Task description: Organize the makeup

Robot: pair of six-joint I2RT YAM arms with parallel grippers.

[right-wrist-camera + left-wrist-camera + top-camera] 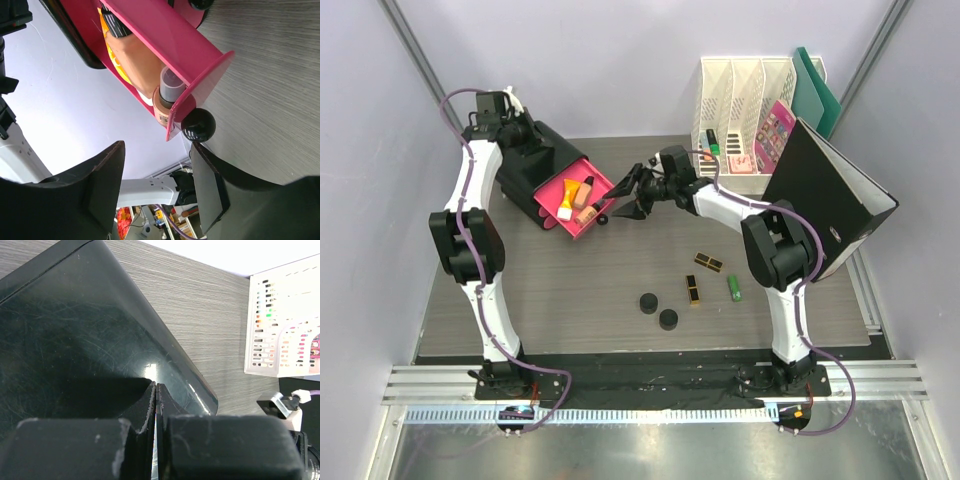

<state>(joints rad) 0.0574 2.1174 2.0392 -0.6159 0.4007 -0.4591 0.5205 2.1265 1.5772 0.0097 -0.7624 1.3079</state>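
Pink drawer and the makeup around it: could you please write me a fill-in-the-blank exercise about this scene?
1. The pink drawer of the black box is pulled ____.
2. ____ black round compacts lie on the table.
3. The right gripper, near the drawer's knob, is ____.
4. The left gripper is ____.
Missing words: out; two; open; shut.

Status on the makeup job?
Left jaws shut, by box. Right jaws open at drawer knob. Bottles in drawer; compacts, cases, green tube loose on table.
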